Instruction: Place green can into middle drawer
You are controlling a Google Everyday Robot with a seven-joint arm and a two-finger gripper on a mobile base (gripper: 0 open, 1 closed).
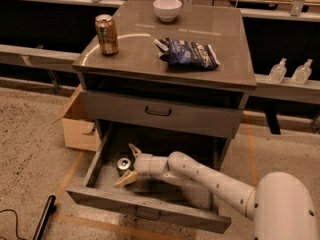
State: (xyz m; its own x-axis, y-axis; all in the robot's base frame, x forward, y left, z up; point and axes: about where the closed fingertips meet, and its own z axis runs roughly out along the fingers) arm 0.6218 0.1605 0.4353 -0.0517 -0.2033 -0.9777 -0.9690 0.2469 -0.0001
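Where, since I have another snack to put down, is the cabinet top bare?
Bare on the cabinet top: right rear beside the white bowl; the strip between gold can and chip bag. Crowded: middle drawer, left side, where the open gripper flanks the green can.

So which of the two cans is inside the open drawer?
The green can, sitting in the pulled-out middle drawer between the gripper's open jaws. The gold can stands up on the cabinet top.
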